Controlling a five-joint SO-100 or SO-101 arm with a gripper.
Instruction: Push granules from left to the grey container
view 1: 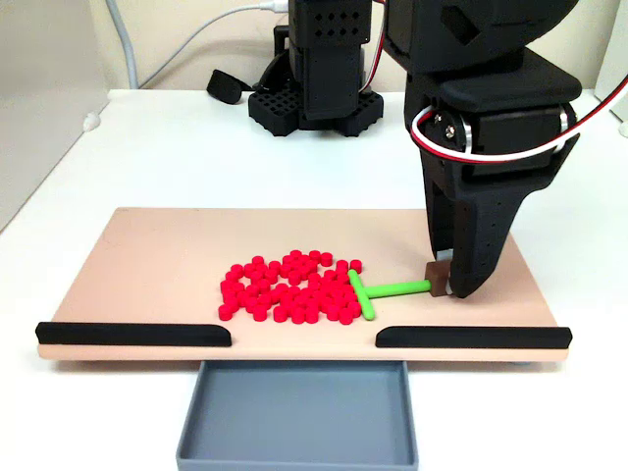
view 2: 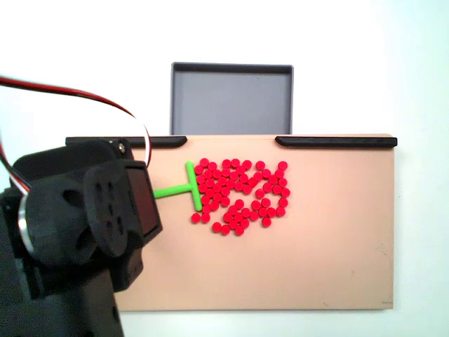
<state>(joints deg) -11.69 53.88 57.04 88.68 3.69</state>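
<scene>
In a fixed view, the granules [view 1: 289,288], small bright red cylinders, form a loose cluster near the middle of the beige board [view 1: 157,255], its long axis running left to right. A green T-shaped stick [view 1: 378,290] touches the cluster's right edge, crossbar against the pellets, stem pointing right to the claw [view 1: 446,285], which is clenched on the stem's brown end block. The grey container [view 1: 299,422], shallow and rectangular, lies on the white worktop [view 1: 196,157] just in front of the board, below the gap between two black strips [view 1: 132,336].

In another fixed view, the granules [view 2: 242,195] lie right of the stick [view 2: 184,188]; the container [view 2: 231,102] sits beyond the board [view 2: 337,246].
</scene>
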